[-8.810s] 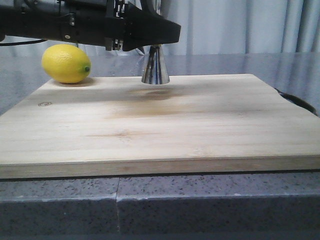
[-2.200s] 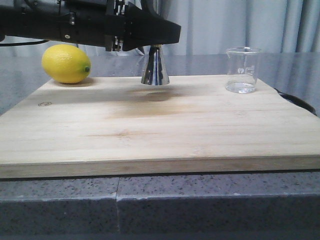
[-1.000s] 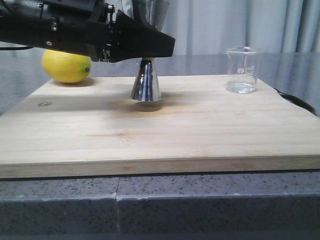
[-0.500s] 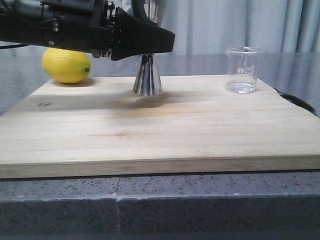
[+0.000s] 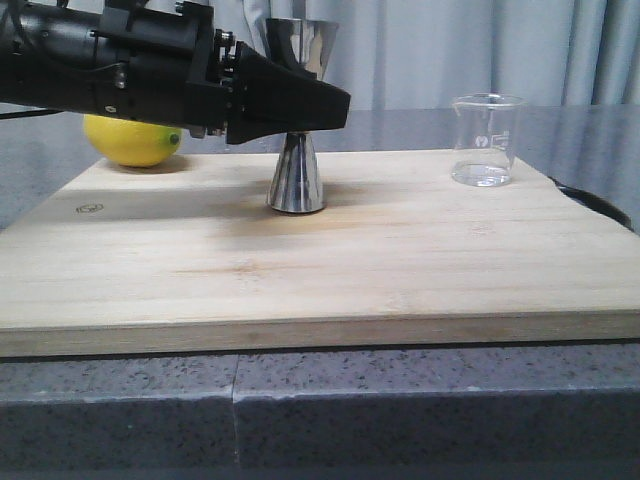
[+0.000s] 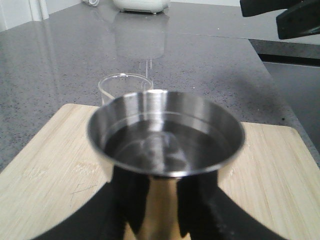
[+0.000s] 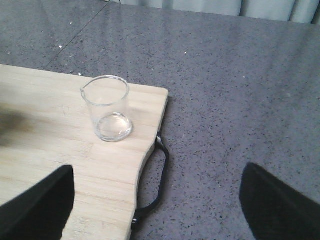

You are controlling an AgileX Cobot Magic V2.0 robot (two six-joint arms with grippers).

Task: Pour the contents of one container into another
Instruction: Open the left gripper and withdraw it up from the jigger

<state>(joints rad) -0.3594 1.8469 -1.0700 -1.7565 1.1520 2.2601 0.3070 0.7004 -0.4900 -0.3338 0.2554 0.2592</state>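
Soft even daylight, glare on jigger (image 6: pixel 165 140), blurred close-up

Clear glass beaker (image 7: pixel 108 108) upright on wooden board (image 7: pixel 55 150), near corner

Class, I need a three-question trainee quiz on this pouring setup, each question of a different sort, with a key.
1. True or false: the left gripper grips the jigger at its waist.
2. The beaker stands: A) beside the lemon; B) upright near the board's right far corner; C) tipped over.
3. Fill in: the right gripper is ____, fingers wide apart.

Key: 1 true; 2 B; 3 open
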